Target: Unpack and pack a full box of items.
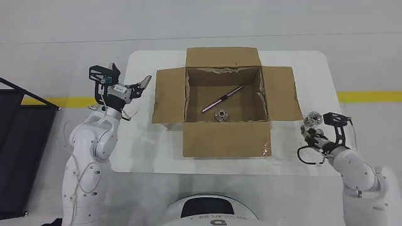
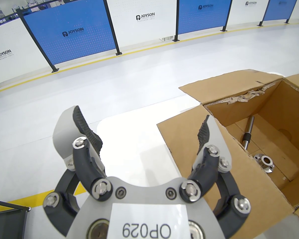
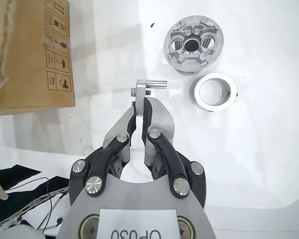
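One ring [image 3: 215,107] beside hub [image 3: 189,60], perhaps touching.

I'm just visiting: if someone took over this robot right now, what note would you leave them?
Left gripper open, empty, beside the box's left flap.
Right gripper shut on a small bracket above the table, right of the box.
Out: hub and ring, on the table.
Left: set bracket down, take out rod and flange, then repack.

top view straight down; wrist views close, oblique; all share box [image 1: 226,139].
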Available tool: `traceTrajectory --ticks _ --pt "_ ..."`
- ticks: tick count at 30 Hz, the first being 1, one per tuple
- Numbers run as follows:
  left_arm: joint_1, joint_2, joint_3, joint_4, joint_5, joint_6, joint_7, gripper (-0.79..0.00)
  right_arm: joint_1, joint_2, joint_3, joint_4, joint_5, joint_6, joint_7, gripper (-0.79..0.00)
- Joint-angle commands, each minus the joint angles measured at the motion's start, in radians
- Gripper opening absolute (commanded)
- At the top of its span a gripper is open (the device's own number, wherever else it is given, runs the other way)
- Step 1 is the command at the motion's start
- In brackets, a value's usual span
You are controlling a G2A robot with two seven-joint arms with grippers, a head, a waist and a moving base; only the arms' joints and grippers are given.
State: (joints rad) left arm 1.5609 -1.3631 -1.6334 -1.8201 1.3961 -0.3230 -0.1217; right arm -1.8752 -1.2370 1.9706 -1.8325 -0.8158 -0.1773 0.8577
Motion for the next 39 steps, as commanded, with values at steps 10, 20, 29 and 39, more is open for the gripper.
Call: traceTrajectory --ticks 10,20,29,39 --pt "0.000 0.000 0.000 0.000 0.000 0.000 0.000 0.000 0.013 0.005 -0.020 0.073 -0.012 0.050 -0.017 -0.785" --pt "0.000 0.000 0.000 0.000 0.000 0.000 0.000 0.000 -0.012 0.008 -0.019 0.031 -0.031 0.111 -0.047 -0.139" --pt "0.000 0.000 0.000 0.000 0.000 0.000 0.000 0.000 -0.167 -0.001 0.049 -0.135 0.102 0.041 -0.173 0.000" --pt "0.000 0.000 0.000 0.000 0.000 0.000 0.000 0.000 -0.378 -0.026 0.098 -0.292 0.344 -0.124 -0.350 0.000"
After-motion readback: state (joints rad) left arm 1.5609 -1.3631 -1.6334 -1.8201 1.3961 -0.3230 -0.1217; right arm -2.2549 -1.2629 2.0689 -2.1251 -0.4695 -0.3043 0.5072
